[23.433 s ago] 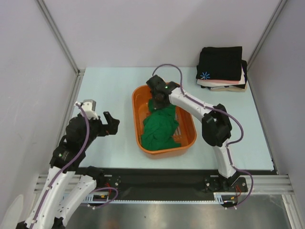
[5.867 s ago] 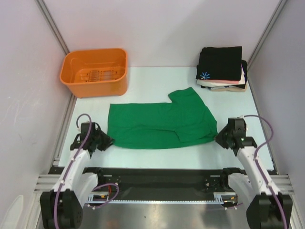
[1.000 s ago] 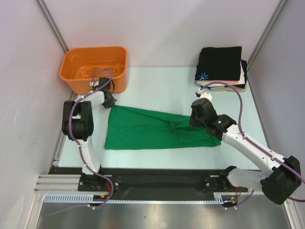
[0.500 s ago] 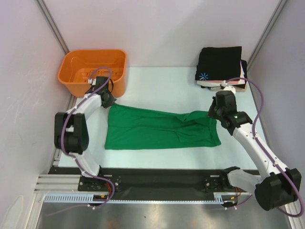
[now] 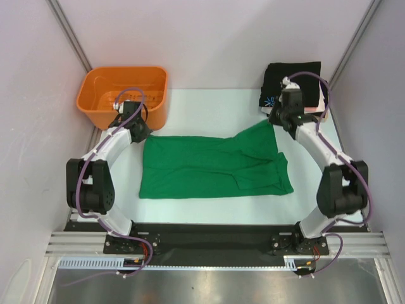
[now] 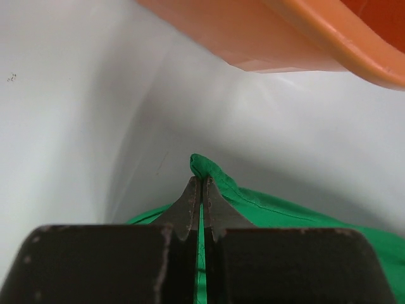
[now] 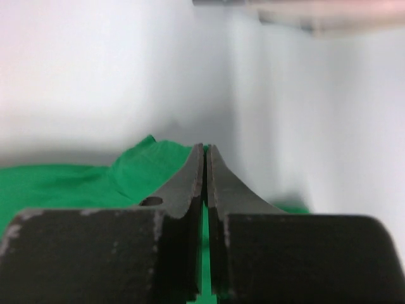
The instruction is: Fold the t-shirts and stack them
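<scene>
A bright green t-shirt (image 5: pixel 212 166) lies spread across the middle of the table, folded lengthwise. My left gripper (image 5: pixel 140 132) is shut on its far left corner (image 6: pixel 204 166), just in front of the orange basket. At the far right, my right gripper (image 5: pixel 276 120) is shut on the shirt's far right corner (image 7: pixel 152 164), close to the stack of folded t-shirts (image 5: pixel 294 88), whose top one is black with a blue-white starburst mark (image 5: pixel 271 101). Green cloth shows between both pairs of jaws.
The orange plastic basket (image 5: pixel 123 95) stands at the far left corner, its wall (image 6: pixel 285 44) right behind my left gripper. White side walls close in the table on both sides. The stack's edge (image 7: pixel 316 16) shows blurred above my right gripper.
My right gripper has pulled its corner of the shirt away from the bases toward the back. My right gripper travelled from mid-table up to the folded stack. The cloth now lies wider.
</scene>
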{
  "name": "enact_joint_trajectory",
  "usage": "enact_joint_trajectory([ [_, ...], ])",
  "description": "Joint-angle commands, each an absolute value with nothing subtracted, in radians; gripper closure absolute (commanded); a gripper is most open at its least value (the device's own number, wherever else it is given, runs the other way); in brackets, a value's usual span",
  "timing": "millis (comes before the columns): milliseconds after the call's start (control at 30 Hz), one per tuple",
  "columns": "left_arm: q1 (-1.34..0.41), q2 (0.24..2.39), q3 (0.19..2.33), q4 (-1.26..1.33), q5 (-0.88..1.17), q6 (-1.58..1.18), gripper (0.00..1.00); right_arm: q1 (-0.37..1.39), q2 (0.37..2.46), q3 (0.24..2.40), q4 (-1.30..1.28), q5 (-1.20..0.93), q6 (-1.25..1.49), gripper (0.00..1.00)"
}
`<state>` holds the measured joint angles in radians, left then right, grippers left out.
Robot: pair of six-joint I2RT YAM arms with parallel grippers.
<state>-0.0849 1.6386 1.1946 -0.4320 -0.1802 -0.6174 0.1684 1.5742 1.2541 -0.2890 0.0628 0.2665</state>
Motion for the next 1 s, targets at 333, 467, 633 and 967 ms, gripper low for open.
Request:
enact_joint_trajectory([
  [333, -0.084, 1.655, 1.238, -0.439, -0.195, -0.569, 1.0, 0.15, 1.822, 1.473, -0.097, 0.011, 0.15, 1.0],
  [467, -0.081, 1.641, 1.2, -0.422, -0.193, -0.561, 1.0, 0.15, 1.766, 1.366, -0.06, -0.02, 0.156, 1.0],
  [633, -0.08, 1.595, 1.1, -0.39, -0.192, -0.583, 1.0, 0.135, 1.605, 1.139, -0.012, 0.027, 0.164, 1.0],
  [967, -0.075, 1.459, 0.905, -0.321, -0.201, -0.614, 1.0, 0.101, 1.33, 0.823, -0.029, 0.025, 0.293, 1.0],
])
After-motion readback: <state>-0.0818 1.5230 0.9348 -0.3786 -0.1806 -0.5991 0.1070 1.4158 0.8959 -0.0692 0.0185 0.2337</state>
